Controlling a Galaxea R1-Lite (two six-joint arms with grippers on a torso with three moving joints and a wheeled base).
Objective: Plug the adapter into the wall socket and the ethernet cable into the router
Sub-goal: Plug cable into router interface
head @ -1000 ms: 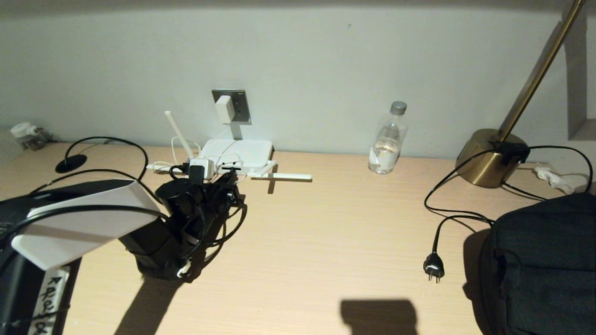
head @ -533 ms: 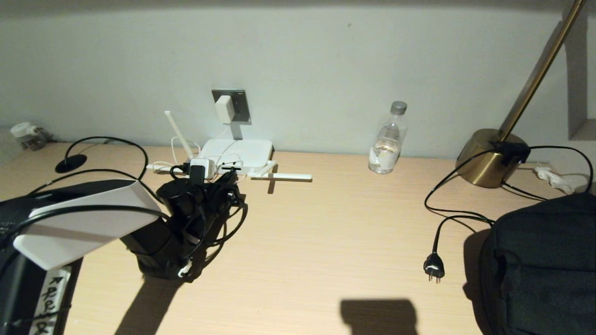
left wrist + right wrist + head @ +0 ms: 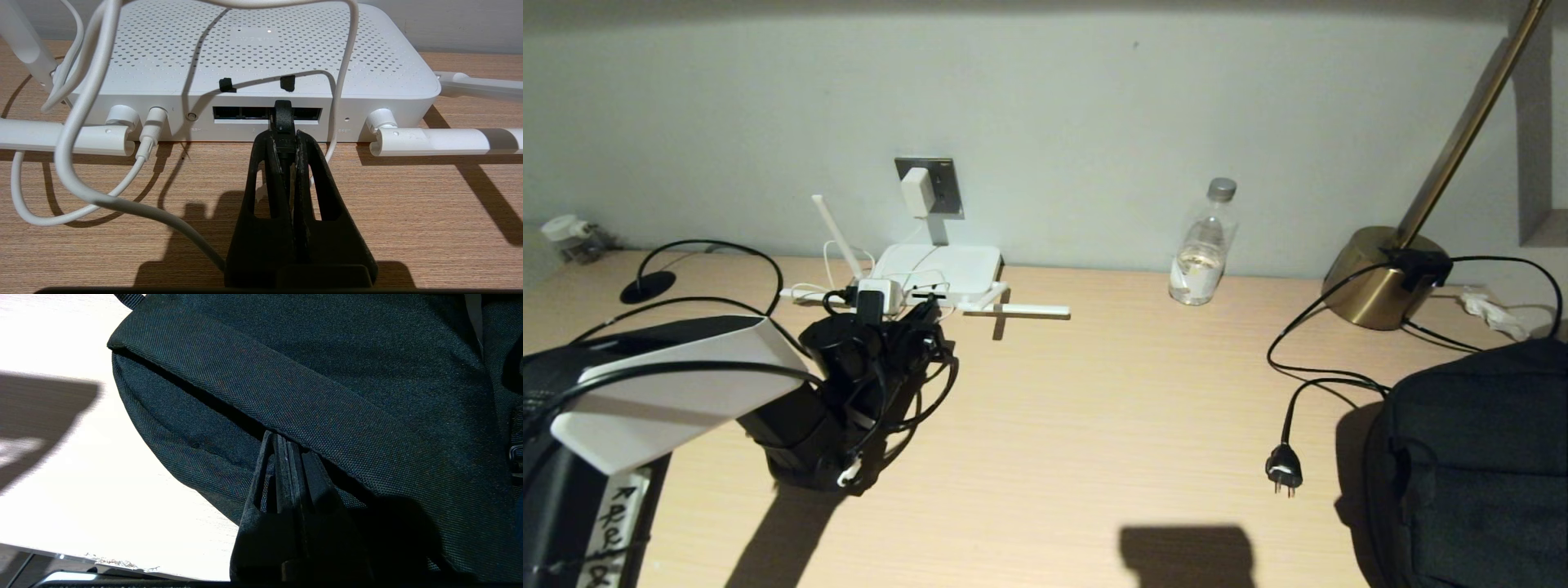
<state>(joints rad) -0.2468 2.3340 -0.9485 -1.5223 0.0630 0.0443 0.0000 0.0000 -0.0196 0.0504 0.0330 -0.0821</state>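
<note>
Router (image 3: 253, 53) lies flat on the worktop (image 3: 1094, 408) left of centre, ports facing the left claw (image 3: 282, 134), which grasps the ethernet cable (image 3: 282, 118) plug end-on, its long axis aimed at the port row. Adapter (image 3: 916, 191) sits in the wall socket (image 3: 943, 184). Right claw (image 3: 286, 457) rests clenched by a bag (image 3: 347, 375).

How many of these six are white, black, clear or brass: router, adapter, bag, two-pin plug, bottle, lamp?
White: 2, the router and the adapter.
Black: 2, the bag and the two-pin plug.
Clear: 1, the bottle.
Brass: 1, the lamp.
Total: 6.
</note>
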